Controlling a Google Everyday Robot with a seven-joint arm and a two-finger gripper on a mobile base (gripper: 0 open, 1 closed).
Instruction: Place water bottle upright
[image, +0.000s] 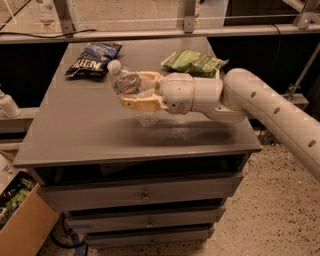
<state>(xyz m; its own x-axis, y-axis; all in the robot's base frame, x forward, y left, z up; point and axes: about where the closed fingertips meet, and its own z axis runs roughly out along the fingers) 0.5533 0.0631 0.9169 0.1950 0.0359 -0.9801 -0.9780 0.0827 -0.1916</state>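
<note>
where the cream-coloured jaws close in, i see them clamped on the water bottle (126, 83), one on the far side of its upper body and one on the near side. the gripper (128, 90) hangs over the middle of the grey tabletop (70, 135), a little toward the back. the bottle is tilted, not upright: its white cap (114, 66) points up and away toward the left of my view, and its clear ribbed base (145, 118) dips toward the tabletop below the jaws. i cannot tell whether the base touches the surface. behind the gripper the pale arm (272, 112) reaches in from the right edge of the view. at the back of the tabletop a dark snack bag (94, 57) lies by the left corner, near the cap but apart from it, and a green snack bag (192, 62) lies just behind the wrist. drawers (145, 192) sit under the tabletop, and a cardboard box (20, 220) stands on the floor at lower left.
</note>
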